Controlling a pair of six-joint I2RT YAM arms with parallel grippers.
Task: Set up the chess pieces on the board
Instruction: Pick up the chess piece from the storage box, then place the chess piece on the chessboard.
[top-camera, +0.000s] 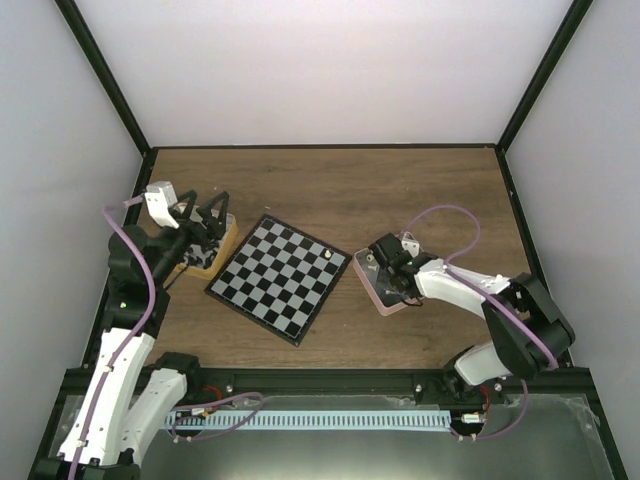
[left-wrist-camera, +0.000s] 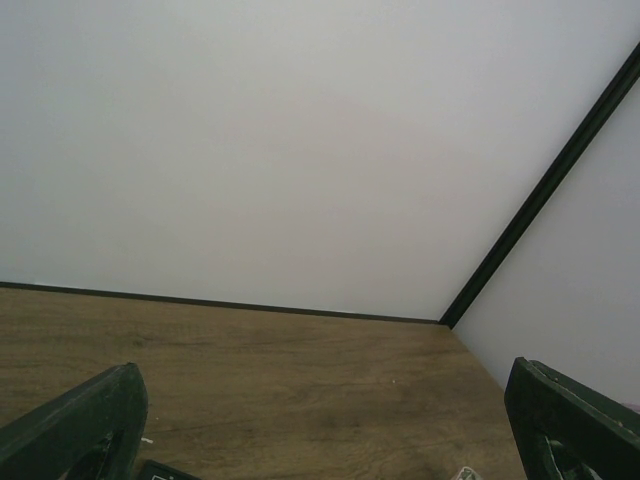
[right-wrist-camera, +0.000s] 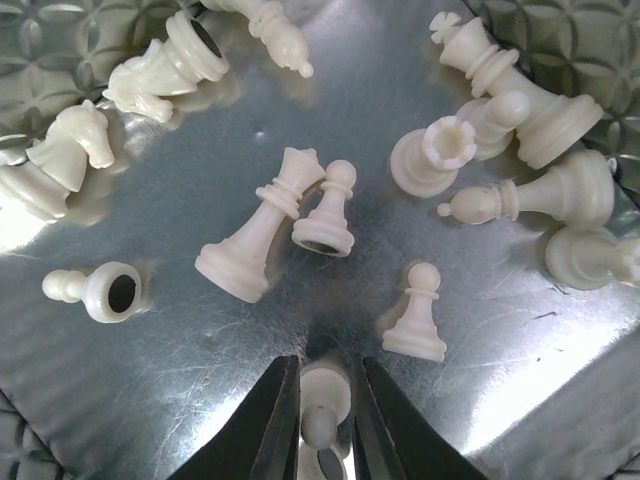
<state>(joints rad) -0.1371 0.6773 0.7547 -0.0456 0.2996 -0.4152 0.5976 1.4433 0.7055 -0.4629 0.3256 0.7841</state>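
The right gripper (right-wrist-camera: 325, 368) is clenched on a cream pawn (right-wrist-camera: 322, 395) in the shiny tray (right-wrist-camera: 200, 330), where other cream chess pieces (right-wrist-camera: 265, 230) lie scattered. To the tray's left, the board (top-camera: 270, 285) holds one pale piece (top-camera: 329, 256). Farther left, the left gripper (top-camera: 207, 207) hangs spread wide above the gold tin (top-camera: 224, 245).

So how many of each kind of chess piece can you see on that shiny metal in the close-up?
Knights: 2
Bishops: 2
King: 1
Queen: 1
Rook: 1
Pawns: 5, one between the end effector's fingers
Pieces cut off at right and bottom edges, kind unclear: 2
Total: 14, all cream-white
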